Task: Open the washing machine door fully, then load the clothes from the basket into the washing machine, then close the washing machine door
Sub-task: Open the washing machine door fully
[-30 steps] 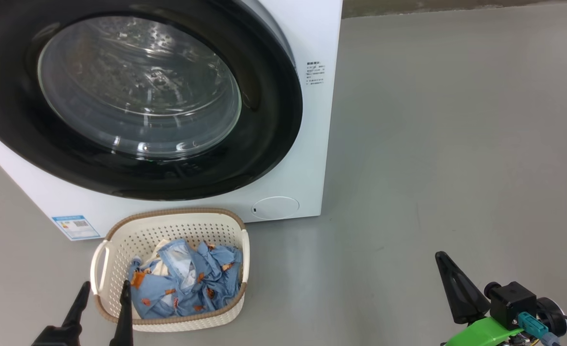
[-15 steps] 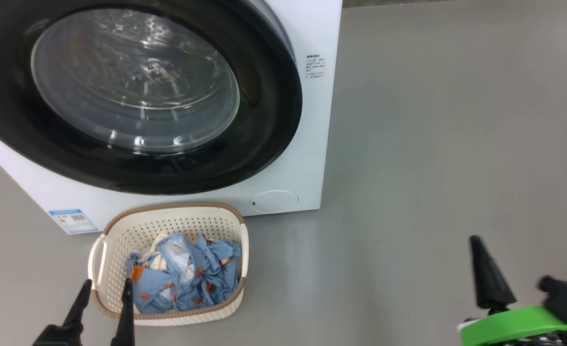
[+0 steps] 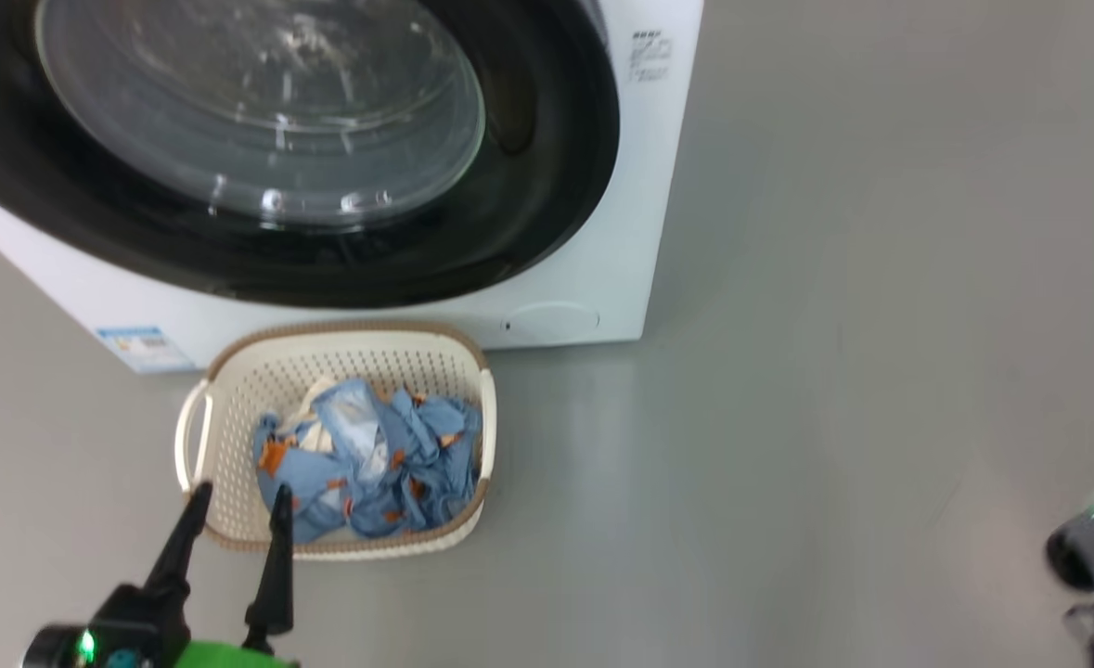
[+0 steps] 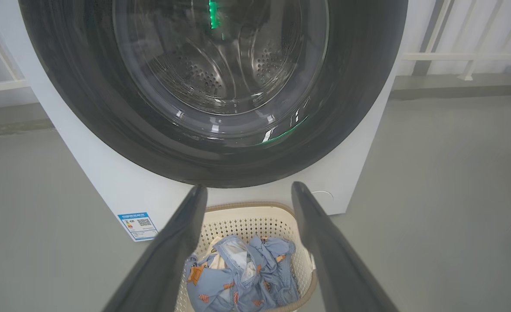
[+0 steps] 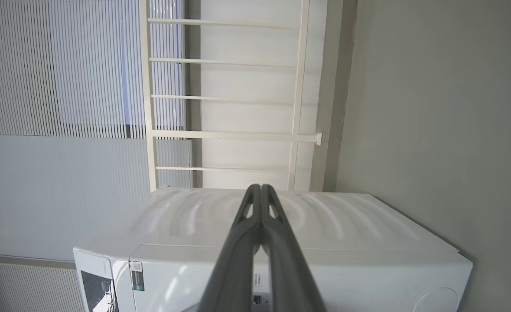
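Washing machine (image 3: 602, 278) sits on the grey floor (image 3: 834, 371) ahead of me. Its door (image 3: 547, 167) is shut against the front, and I can see the steel drum (image 4: 203, 78) through the glass. Basket (image 3: 352, 330) stands just in front of the machine, below the door. Clothes (image 3: 370, 455) are heaped inside it, blue with orange prints. Left gripper (image 3: 240, 489) hovers at the basket's near left corner, fingers spread wide, nothing between them. Right gripper (image 5: 260, 187) is aimed toward the machine, fingers pressed together, empty.

One washing machine (image 3: 660, 186), one door (image 3: 551, 186), one basket (image 3: 370, 358), one clothes heap (image 3: 370, 464), more than one sticker (image 3: 143, 345)
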{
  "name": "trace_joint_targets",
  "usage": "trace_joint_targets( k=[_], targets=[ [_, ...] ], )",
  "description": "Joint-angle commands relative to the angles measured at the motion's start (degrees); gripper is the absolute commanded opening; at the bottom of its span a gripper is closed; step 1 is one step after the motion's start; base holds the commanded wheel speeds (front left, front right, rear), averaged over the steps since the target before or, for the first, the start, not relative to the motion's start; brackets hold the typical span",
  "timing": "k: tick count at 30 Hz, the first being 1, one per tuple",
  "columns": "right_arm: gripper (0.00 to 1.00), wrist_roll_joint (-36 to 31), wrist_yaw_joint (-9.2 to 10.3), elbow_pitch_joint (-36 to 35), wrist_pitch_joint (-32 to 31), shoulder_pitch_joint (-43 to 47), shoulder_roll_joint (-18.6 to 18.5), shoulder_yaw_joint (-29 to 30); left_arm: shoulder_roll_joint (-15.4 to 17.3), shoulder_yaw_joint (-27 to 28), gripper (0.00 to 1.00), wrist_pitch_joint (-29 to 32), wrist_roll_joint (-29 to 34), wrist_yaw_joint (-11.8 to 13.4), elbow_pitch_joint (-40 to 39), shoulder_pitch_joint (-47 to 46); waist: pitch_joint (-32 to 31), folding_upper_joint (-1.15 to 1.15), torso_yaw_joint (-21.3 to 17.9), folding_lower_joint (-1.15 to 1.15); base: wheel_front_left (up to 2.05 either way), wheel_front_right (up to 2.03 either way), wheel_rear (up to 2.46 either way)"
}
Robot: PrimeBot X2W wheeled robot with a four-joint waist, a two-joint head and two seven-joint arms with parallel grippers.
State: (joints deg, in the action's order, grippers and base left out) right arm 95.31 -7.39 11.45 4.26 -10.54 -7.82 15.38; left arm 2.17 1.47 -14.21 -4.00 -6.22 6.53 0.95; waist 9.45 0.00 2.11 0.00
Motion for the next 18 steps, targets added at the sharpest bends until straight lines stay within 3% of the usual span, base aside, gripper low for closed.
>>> trace_joint_targets(
  k=[1,10,18],
  targets=[
    [0.0,2.1,-0.1,-0.5,-1.8,-3.8,-1.5,0.7,0.7,1.3,1.0,-0.8,-0.6,0.5,-2.0,-2.9,4.5,0.0,2.0,0.0,0.0,0.0,0.0],
    [0.0,4.6,-0.1,7.2,-12.2,-18.7,-6.9,9.9,0.7,-2.0,1.0,-0.8,-0.9,0.9,-4.5,-7.3,14.2,0.0,5.4,0.0,0.0,0.0,0.0],
    [0.0,2.6,-0.1,9.6,-23.1,-31.4,-9.1,9.7,0.7,-3.2,1.0,-0.8,-1.7,1.5,-5.9,-10.4,20.1,0.0,7.8,0.0,0.0,0.0,0.0]
  ],
)
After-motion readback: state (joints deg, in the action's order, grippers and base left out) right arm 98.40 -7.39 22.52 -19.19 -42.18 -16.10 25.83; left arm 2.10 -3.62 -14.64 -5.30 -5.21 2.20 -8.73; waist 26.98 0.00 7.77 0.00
